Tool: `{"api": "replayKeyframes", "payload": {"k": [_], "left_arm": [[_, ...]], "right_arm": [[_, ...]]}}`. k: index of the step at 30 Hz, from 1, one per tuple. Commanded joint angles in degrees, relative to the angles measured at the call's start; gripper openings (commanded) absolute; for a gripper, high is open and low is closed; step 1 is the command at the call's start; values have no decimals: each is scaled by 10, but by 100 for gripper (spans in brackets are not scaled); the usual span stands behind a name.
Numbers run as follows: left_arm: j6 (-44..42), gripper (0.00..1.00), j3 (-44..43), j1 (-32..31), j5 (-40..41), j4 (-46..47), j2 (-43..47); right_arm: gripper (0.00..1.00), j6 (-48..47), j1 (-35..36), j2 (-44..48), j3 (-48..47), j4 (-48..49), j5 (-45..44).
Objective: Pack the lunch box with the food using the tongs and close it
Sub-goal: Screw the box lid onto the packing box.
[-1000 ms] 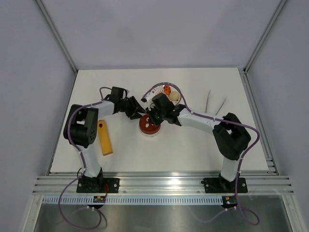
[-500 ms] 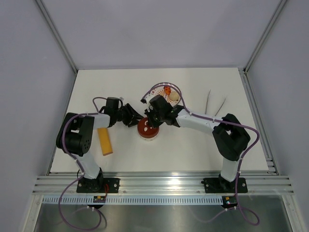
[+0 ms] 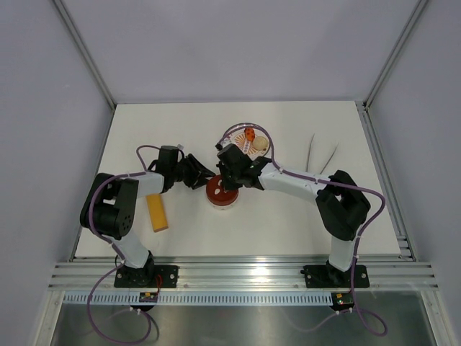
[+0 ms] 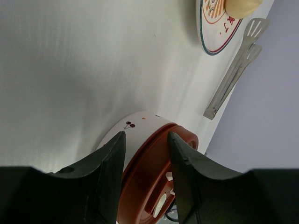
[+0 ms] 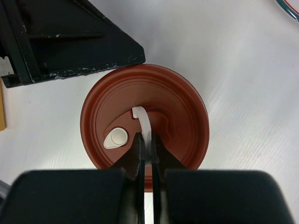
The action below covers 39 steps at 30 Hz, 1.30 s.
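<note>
Mid-table, left gripper (image 4: 145, 140) clamped the lunch box (image 3: 219, 193) steady, likely so right gripper (image 5: 147, 142), pinching the lid (image 5: 180, 116) by its white tab (image 5: 141, 116), could seat it.

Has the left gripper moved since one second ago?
Yes. The left gripper, gripping the round red-lidded lunch box, shifted slightly down the top view, away from the round white patterned plate.

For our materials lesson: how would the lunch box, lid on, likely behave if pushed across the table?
The lunch box stands flat and squat, so it would probably slide, not tip. Its smooth round wall may slip; the left gripper holds one edge, suggesting stiffness.
</note>
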<state>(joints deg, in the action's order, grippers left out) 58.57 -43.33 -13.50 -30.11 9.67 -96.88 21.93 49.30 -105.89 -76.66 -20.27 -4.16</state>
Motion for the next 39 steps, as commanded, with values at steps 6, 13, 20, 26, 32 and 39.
{"api": "replayKeyframes", "payload": {"k": [6,13,20,26,32,39], "left_arm": [[-5,44,16,-14,-15,-49,27],[-24,45,3,-14,43,-109,75],[-42,47,-19,-14,77,-148,99],[-49,54,-21,-14,103,-168,124],[-72,59,-35,-14,140,-207,167],[-100,55,-57,-15,170,-242,210]], "right_arm": [[0,133,12,-63,-112,-166,-225],[0,283,14,-98,-138,-232,-254],[0,312,19,-106,-159,-260,-284],[12,267,20,-90,-129,-199,-241],[53,209,20,-49,-99,-138,-204],[55,156,19,3,-103,-132,-209]]}}
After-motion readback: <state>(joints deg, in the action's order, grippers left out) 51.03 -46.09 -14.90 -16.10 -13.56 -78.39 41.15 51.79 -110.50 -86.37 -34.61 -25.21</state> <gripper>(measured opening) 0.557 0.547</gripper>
